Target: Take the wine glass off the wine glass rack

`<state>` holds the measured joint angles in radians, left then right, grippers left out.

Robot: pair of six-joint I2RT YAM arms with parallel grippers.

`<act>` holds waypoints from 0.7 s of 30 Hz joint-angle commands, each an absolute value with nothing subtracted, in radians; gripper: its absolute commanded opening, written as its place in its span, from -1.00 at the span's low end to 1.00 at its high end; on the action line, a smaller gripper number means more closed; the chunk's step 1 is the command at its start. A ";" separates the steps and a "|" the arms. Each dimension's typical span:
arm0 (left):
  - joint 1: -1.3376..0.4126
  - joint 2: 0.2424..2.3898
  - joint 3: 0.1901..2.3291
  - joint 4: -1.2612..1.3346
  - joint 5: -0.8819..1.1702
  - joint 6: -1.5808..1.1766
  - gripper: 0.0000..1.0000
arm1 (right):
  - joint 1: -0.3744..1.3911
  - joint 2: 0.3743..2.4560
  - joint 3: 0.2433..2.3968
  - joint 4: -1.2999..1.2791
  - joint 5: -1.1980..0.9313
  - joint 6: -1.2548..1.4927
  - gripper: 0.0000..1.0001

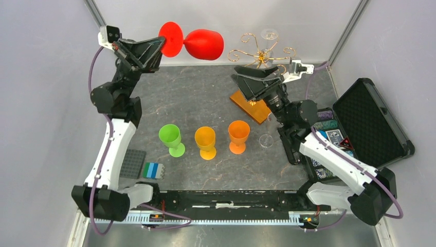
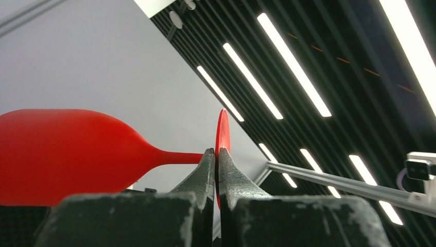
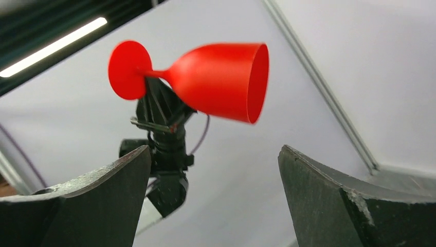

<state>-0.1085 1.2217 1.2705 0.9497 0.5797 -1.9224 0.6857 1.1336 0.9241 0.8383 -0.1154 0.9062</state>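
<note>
My left gripper [image 1: 163, 45] is raised high at the back left, shut on the flat foot of a red wine glass [image 1: 203, 45]. The glass lies sideways in the air, its bowl pointing right, clear of the wine glass rack [image 1: 262, 51]. In the left wrist view the fingers [image 2: 205, 175] pinch the red foot, and the red wine glass [image 2: 67, 154] has its bowl to the left. The rack's gold wire arms stand at the back on an amber base [image 1: 250, 105]. A clear glass foot [image 1: 269, 34] shows at the rack's top. My right gripper [image 1: 237, 73] stands open and empty beside the rack, facing the red wine glass [image 3: 216, 82].
Green [image 1: 171, 139], yellow [image 1: 205, 142] and orange [image 1: 238, 136] goblets stand in a row mid-table. A clear glass [image 1: 265, 140] stands right of them. An open black case [image 1: 370, 116] lies at the right, and small building plates [image 1: 132, 163] at the left.
</note>
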 commanded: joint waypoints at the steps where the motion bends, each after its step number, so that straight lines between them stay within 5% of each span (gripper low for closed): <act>1: -0.114 1.105 1.238 0.998 0.496 -2.028 -0.95 | 0.718 1.201 1.061 1.007 -0.153 0.908 0.95; 14: -0.117 1.002 1.205 0.985 0.470 -2.073 -0.96 | 0.752 1.406 1.327 1.144 -0.374 0.935 0.78; 21: -0.119 0.986 1.170 0.968 0.460 -2.063 -0.95 | 0.766 1.466 1.405 1.271 -0.494 0.973 0.36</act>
